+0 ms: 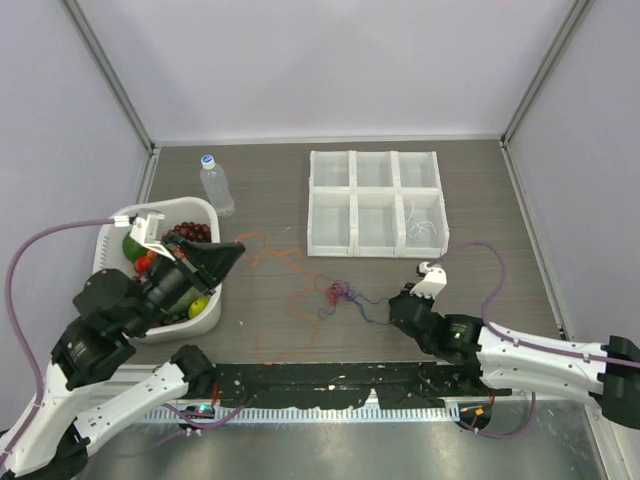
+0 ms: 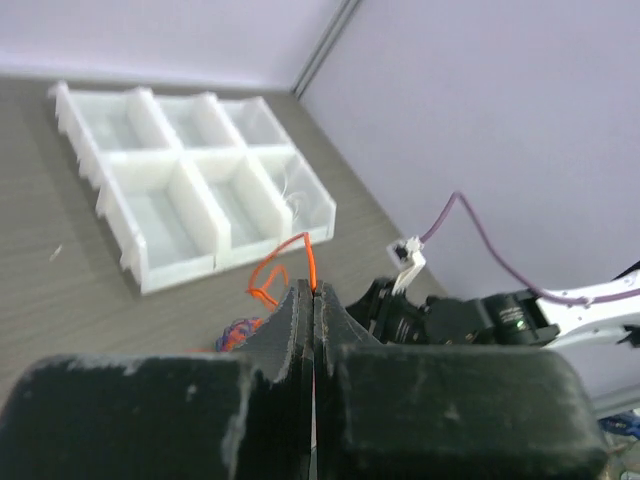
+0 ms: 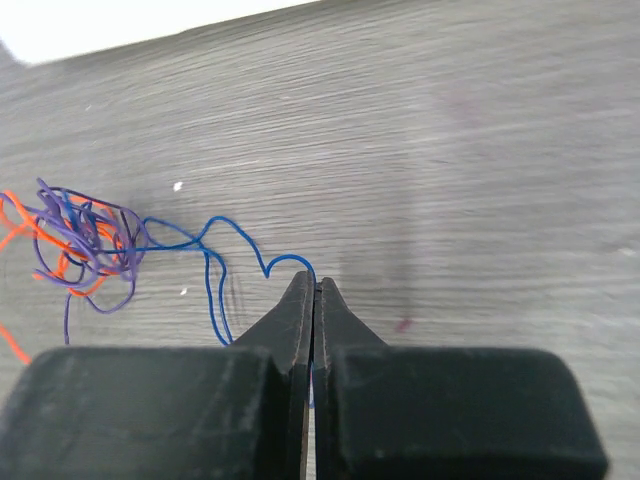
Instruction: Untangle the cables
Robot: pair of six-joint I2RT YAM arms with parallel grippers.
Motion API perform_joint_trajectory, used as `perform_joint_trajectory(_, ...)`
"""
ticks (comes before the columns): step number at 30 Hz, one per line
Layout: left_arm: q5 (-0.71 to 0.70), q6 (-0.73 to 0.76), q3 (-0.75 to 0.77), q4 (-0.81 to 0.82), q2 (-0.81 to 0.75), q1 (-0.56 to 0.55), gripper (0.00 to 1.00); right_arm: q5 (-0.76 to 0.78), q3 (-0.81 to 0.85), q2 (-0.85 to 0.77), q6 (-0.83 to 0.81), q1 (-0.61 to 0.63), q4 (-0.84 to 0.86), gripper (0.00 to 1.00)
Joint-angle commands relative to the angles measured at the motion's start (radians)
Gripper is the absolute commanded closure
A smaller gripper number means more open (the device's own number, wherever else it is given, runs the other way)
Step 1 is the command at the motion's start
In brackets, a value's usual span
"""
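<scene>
Table (image 1: 270, 180): grey wood grain, pale walls around.
Left claw (image 2: 313, 292): jaws pressed together on the orange cable (image 2: 308, 255), which loops up just beyond the tips.
Right claw (image 3: 313, 287): jaws together, pinching the blue cable (image 3: 212, 224) at the tips.
Tangle (image 3: 85, 235): purple, orange and blue strands knotted, between the claws, nearer the right one.
Tray (image 1: 312, 200): white, six compartments, beyond both claws.
Basket (image 1: 108, 225): fruit inside, under the left arm.

water bottle (image 1: 216, 185), fruit basket (image 1: 172, 204), divided tray (image 1: 375, 190)
</scene>
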Motion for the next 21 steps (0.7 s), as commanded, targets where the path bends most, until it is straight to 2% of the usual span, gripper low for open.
perform_joint_trajectory(1,-0.018,0.056,0.140,0.104,0.048,0.004,1.00,0.163,0.013,-0.128,0.261,0.001,-0.270,0.99)
perform_joint_trajectory(6,-0.007,0.071,0.212,0.241,0.085,0.002,1.00,0.219,0.018,-0.175,0.326,-0.001,-0.345,0.99)
perform_joint_trajectory(11,0.082,0.093,0.374,0.253,0.171,0.004,1.00,0.244,0.059,-0.168,0.360,-0.001,-0.397,0.99)
perform_joint_trajectory(13,0.111,0.079,0.397,0.259,0.194,0.002,1.00,0.227,0.062,-0.171,0.312,-0.001,-0.382,0.99)
perform_joint_trajectory(14,0.114,0.073,0.393,0.264,0.201,0.002,1.00,0.192,0.064,-0.172,0.216,-0.001,-0.333,0.98)
perform_joint_trajectory(17,0.102,0.050,0.346,0.253,0.208,0.000,1.00,0.109,0.096,-0.181,0.068,-0.001,-0.248,0.79)
perform_joint_trajectory(21,0.070,0.022,0.264,0.235,0.229,0.002,1.00,0.077,0.173,-0.194,0.013,-0.001,-0.299,0.69)
